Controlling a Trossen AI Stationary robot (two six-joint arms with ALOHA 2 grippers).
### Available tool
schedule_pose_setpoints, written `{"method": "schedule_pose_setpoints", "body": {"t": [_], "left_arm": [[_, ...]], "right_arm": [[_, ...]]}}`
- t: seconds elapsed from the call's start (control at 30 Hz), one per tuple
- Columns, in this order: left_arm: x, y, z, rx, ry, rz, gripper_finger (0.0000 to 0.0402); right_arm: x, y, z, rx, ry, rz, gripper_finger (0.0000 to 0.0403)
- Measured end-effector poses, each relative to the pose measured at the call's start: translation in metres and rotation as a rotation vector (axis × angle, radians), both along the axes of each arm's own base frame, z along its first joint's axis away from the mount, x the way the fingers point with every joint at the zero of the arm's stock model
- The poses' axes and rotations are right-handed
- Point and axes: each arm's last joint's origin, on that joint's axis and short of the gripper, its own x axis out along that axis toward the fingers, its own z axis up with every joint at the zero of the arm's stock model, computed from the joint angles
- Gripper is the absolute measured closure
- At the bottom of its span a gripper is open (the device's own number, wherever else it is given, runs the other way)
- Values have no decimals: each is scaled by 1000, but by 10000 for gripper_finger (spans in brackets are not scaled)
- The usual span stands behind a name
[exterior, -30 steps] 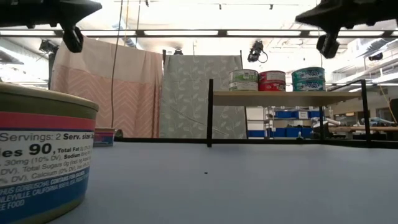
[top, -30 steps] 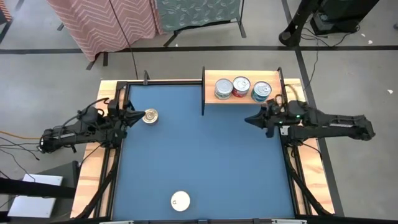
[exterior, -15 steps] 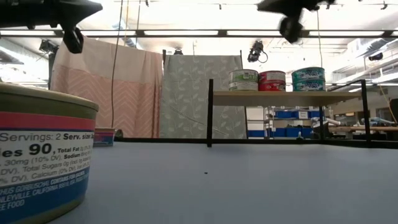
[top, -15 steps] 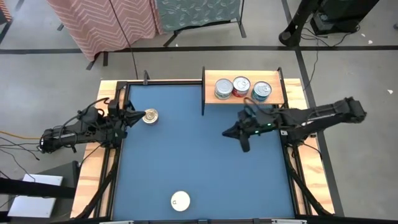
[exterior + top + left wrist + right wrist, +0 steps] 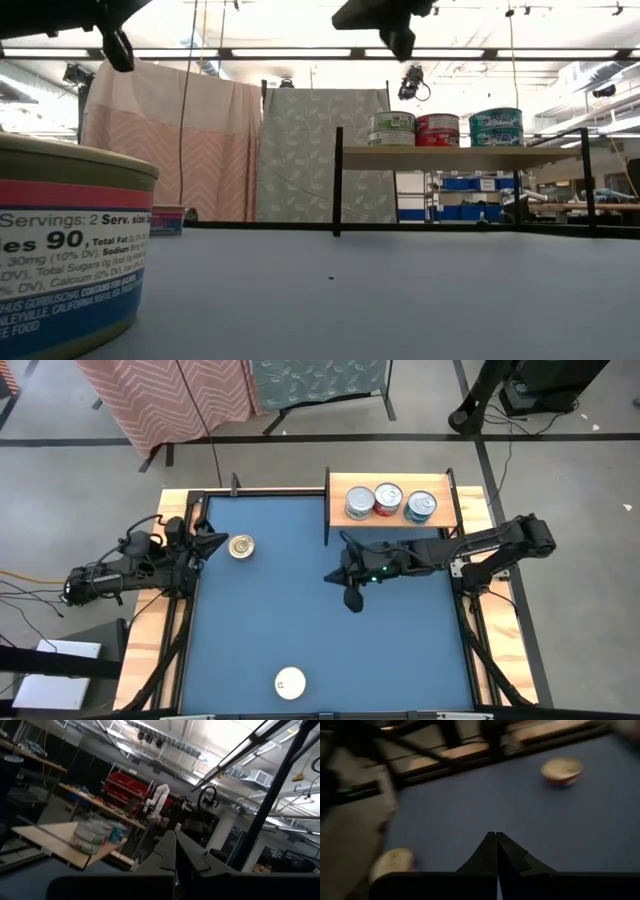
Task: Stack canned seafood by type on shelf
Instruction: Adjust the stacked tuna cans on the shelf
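White-lidded tin (image 5: 290,682) sits at the tabletop's near edge, unsorted. Right gripper (image 5: 336,574), fingers pressed together and empty, hangs over the table's middle, likely heading for a loose tin. Left gripper (image 5: 219,541), also shut and empty, waits just beside the gold-lidded tin (image 5: 241,546) by the left edge. Shelf (image 5: 441,518) at the far right corner holds three stacks (image 5: 388,501) in a row, each two tins high.

Both arms are dark, made of thick black pieces joined together. Thin black cables loop along the left arm (image 5: 130,568). The right arm (image 5: 470,547) has a tiny green light.
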Motion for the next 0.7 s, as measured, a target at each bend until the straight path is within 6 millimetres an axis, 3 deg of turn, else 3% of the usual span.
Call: {"method": "schedule_pose_setpoints", "body": {"t": [0.33,0.4,0.7], "left_arm": [[0,-1,1,71,1,-23,398],[0,-2,1,77,-4,-31,398],[-3,-3,8,126,-77,-45,398]], "right_arm": [[-3,-20,45,-455,45,-441,398],[3,-22,42,-482,59,-486,398],[54,-28,-11,-529,79,-596,399]]}}
